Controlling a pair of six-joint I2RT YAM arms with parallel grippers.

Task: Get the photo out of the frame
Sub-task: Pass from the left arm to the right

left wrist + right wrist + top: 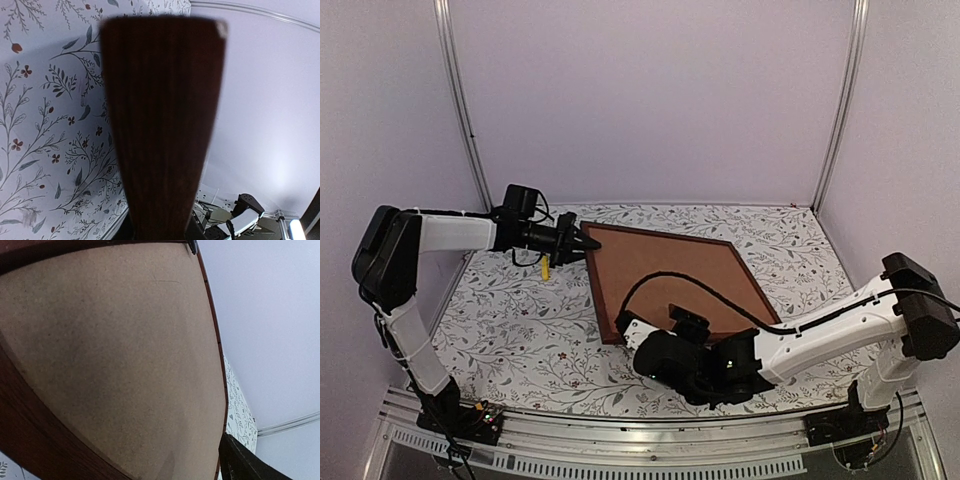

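The frame is held back-up at a tilt above the table, its brown backing board showing. The left pincer pinches the far-left corner. The right pincer sits at the near edge; its jaws stand well apart.

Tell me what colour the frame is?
Dark reddish-brown wood; the frame shows best in the left wrist view.

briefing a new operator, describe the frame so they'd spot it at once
Held at a tilt above the flower-patterned table is one big flat rectangle, back side up. The frame is its thin dark reddish-brown wooden rim, surrounding the plain lighter-brown board.
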